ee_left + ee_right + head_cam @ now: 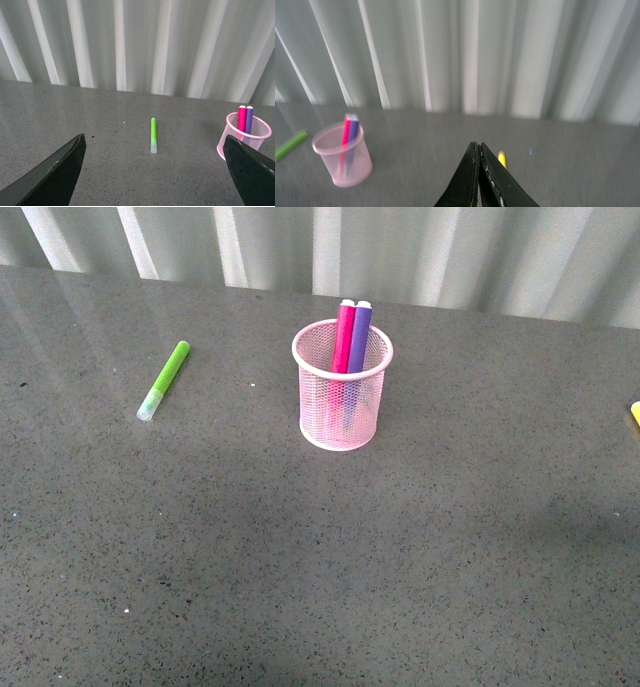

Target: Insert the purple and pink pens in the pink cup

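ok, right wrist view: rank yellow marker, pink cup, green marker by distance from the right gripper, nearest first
From the right gripper, shut and empty:
1. Yellow marker, lying just beyond the fingertips, partly hidden by them.
2. Pink cup, off to one side, with the pink pen and purple pen standing in it.
3. Green marker, beyond the cup on that same side, at the picture's edge.

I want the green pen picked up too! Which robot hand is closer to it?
Left, probably. The left gripper faces the green pen straight ahead. From the right gripper, the pen lies far aside, beyond the pink cup.
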Robot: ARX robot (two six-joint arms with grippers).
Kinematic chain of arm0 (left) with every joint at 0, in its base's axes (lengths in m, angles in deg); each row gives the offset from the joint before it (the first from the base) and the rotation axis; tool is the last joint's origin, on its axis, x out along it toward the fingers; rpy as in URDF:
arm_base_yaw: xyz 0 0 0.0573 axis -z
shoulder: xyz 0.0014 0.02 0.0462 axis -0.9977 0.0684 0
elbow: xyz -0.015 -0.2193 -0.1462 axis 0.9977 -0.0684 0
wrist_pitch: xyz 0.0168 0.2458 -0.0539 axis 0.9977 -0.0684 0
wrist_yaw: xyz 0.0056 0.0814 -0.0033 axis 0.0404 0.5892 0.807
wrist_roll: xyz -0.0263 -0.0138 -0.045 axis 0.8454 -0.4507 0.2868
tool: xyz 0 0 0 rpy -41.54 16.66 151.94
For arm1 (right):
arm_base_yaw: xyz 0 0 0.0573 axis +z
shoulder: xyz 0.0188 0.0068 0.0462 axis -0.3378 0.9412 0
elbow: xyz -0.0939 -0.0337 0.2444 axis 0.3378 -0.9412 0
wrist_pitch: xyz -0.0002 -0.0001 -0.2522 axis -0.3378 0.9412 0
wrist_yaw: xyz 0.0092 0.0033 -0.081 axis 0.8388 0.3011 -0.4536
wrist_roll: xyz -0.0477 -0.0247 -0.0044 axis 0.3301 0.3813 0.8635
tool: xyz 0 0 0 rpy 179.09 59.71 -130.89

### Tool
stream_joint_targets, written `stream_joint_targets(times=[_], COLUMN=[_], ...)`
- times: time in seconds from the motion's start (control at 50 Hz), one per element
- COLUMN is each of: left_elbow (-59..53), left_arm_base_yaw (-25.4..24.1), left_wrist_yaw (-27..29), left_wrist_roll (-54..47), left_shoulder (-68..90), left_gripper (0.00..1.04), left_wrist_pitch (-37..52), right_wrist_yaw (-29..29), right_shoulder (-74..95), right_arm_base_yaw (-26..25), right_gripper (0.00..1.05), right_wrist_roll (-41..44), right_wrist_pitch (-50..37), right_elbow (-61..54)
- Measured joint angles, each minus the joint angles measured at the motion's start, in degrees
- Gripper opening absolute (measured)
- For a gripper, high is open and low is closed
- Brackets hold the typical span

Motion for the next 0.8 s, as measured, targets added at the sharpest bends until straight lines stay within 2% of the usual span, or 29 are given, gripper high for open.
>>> stream_joint_targets(times=[0.18,0.4,0.6,0.68,0.8], left_elbow=[0.00,0.00,0.00,0.00,0.00], left_arm_base_yaw=[0.00,0.00,0.00,0.00,0.00], left_wrist_yaw=[0.00,0.00,0.02,0.02,0.00], left_wrist_roll=[0.00,0.02,0.02,0.02,0.02], left_shoulder=[0.07,0.07,0.07,0.07,0.07], left_gripper=[0.98,0.98,0.98,0.98,0.98], left_wrist_pitch=[0.00,0.00,0.00,0.00,0.00], right_wrist_yaw=[0.02,0.00,0.00,0.00,0.00], right_shoulder=[0.00,0.00,0.00,0.00,0.00], right_arm_base_yaw=[0.00,0.00,0.00,0.00,0.00], right_gripper=[0.05,0.55,0.89,1.00,0.97], right_wrist_roll=[0.02,0.00,0.00,-0.07,-0.07], right_wrist_pitch=[0.09,0.09,0.09,0.09,0.09], right_elbow=[0.00,0.00,0.00,0.00,0.00])
